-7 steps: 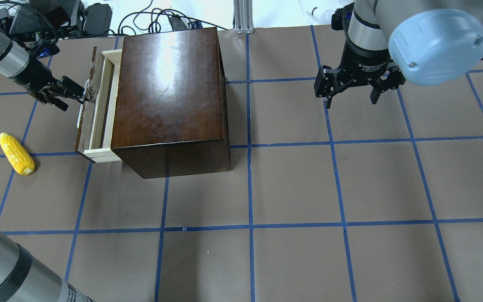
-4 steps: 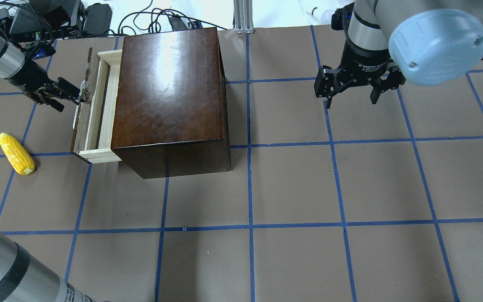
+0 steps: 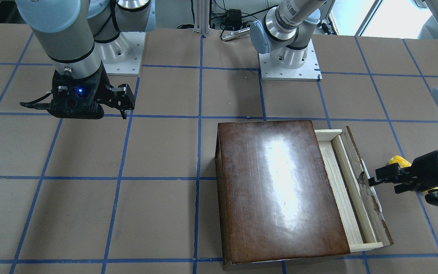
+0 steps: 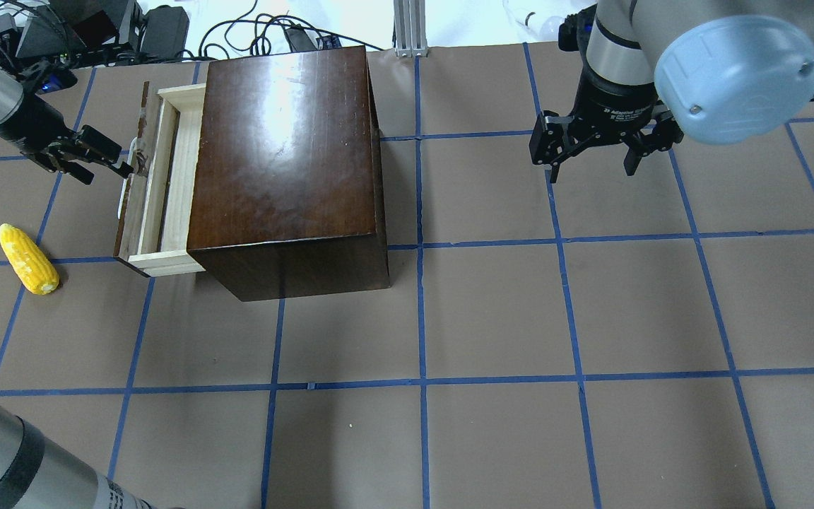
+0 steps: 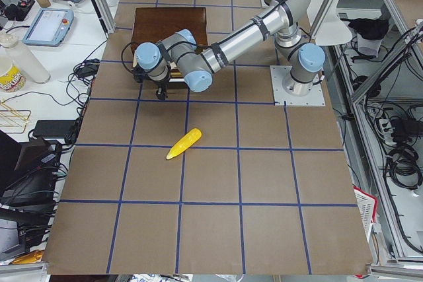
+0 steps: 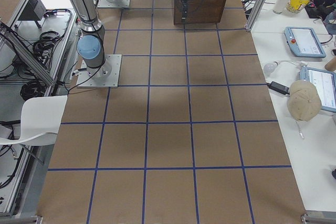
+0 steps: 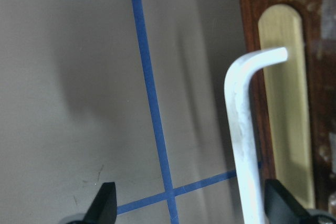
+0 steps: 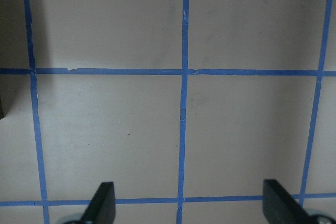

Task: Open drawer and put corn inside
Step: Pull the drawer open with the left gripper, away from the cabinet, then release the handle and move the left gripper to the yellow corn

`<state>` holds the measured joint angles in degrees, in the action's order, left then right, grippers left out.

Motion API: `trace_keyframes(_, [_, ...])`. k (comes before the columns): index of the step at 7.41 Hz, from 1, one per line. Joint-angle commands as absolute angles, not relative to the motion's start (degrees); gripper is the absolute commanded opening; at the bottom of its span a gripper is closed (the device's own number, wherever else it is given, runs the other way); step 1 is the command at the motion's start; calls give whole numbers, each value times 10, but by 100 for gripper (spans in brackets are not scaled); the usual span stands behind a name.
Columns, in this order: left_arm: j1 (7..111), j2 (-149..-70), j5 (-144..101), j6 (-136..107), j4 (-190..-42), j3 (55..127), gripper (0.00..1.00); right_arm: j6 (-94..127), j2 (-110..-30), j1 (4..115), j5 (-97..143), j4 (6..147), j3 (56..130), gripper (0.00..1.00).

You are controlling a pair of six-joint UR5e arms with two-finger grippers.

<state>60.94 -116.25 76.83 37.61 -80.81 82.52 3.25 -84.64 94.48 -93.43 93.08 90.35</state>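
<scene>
Box (image 4: 287,162): glossy dark brown, fine wood grain, white glare patch on the lid.
Drawer (image 4: 181,177): pale unfinished wood; front panel worn dark brown with lighter chipped spots.
Handle (image 7: 242,129): whitish, scuffed grey; a pale yellow-beige oblong shows on the panel behind it.
Corn (image 4: 28,259): bright yellow, neat rows of kernels.
Table (image 4: 492,318): dull brown covering, blue tape lines forming a grid of squares.
Left gripper (image 4: 121,164) and right gripper (image 4: 592,170): both black.
Arm joint caps (image 4: 735,78): pale blue; arm tubes silver-grey.
</scene>
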Motion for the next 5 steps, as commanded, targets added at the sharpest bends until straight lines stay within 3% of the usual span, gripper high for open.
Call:
trace_keyframes(1, [586,-1140,814,355,-809,818,100,33,-847,945,-934,931,904,100])
trace_keyframes(5, [516,-1150,883,175,-800,825,100,33,-846,945,-934,931,904,100])
